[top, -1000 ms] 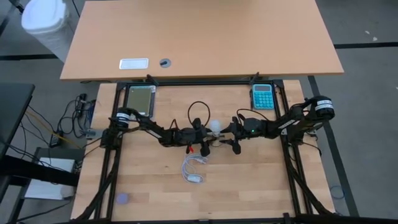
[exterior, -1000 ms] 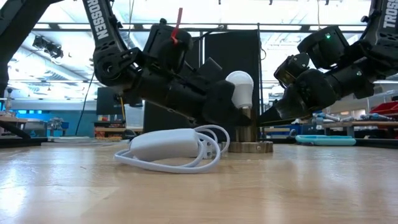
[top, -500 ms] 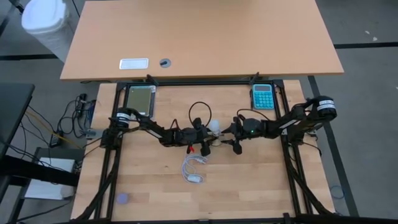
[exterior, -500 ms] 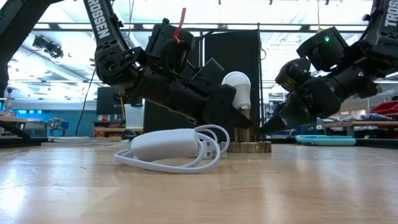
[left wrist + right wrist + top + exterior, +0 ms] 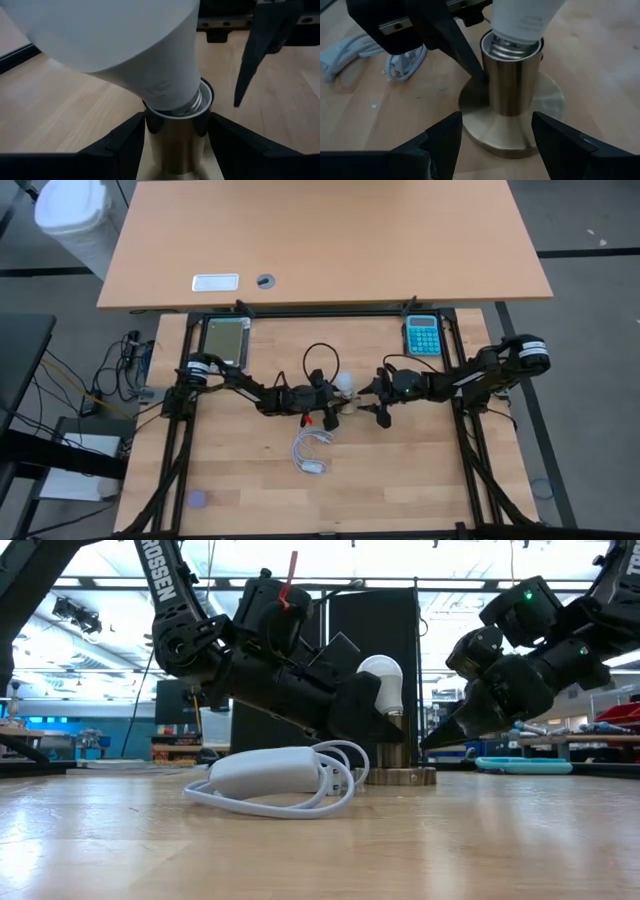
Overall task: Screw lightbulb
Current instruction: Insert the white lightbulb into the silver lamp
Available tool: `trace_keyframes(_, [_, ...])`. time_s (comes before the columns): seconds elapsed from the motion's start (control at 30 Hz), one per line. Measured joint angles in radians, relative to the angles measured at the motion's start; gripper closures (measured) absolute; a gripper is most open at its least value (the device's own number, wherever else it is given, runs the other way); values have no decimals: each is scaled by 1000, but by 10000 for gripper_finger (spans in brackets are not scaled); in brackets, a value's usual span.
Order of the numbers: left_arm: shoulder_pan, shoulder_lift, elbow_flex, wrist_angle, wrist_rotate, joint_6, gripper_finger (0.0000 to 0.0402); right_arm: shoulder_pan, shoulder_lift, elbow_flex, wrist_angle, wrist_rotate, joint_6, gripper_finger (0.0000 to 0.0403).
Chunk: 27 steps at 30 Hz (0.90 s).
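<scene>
The white lightbulb (image 5: 382,680) leans tilted in the mouth of a round metal socket (image 5: 395,777) at the table's middle, its screw base (image 5: 185,102) inside the socket's upright tube. My left gripper (image 5: 176,120) comes in from the table's left and is shut on that tube. My right gripper (image 5: 496,117) stands open just right of the socket; its fingers straddle the socket's wide foot (image 5: 540,125) at a distance and touch nothing. In the high view the bulb (image 5: 345,383) shows between the two grippers. My left gripper pinches the socket's upright metal tube (image 5: 177,145) between its two fingers, one on either side, below the bulb's screw base. The fingers slant slightly downward from the table's left. The socket stands upright with its foot on the table.
A coiled white cable (image 5: 275,775) lies on the table just in front of the socket. A teal keypad device (image 5: 422,335) and a silver flat device (image 5: 225,340) sit at the far edge. A small purple object (image 5: 197,499) lies near the front left corner.
My right gripper has drawn back a little from the socket toward the table's right edge, and its fingers now point down more steeply. It has stayed open. The bulb has tipped slightly toward the left gripper.
</scene>
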Motion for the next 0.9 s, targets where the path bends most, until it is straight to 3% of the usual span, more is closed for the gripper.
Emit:
trace_keyframes(0.2, [0, 0, 0, 0, -14, -1, 184, 16, 75, 0, 101, 10, 22, 161])
trace_keyframes(0.4, [0, 0, 0, -11, -13, -1, 191, 20, 76, 0, 80, 52, 22, 161])
trace_keyframes(0.63, [0, 0, 0, -9, -13, -2, 222, 20, -14, 0, 4, 54, 20, 161])
trace_keyframes(0.9, [0, 0, 0, -8, -12, -3, 226, 20, -184, 0, -115, 80, 5, 161])
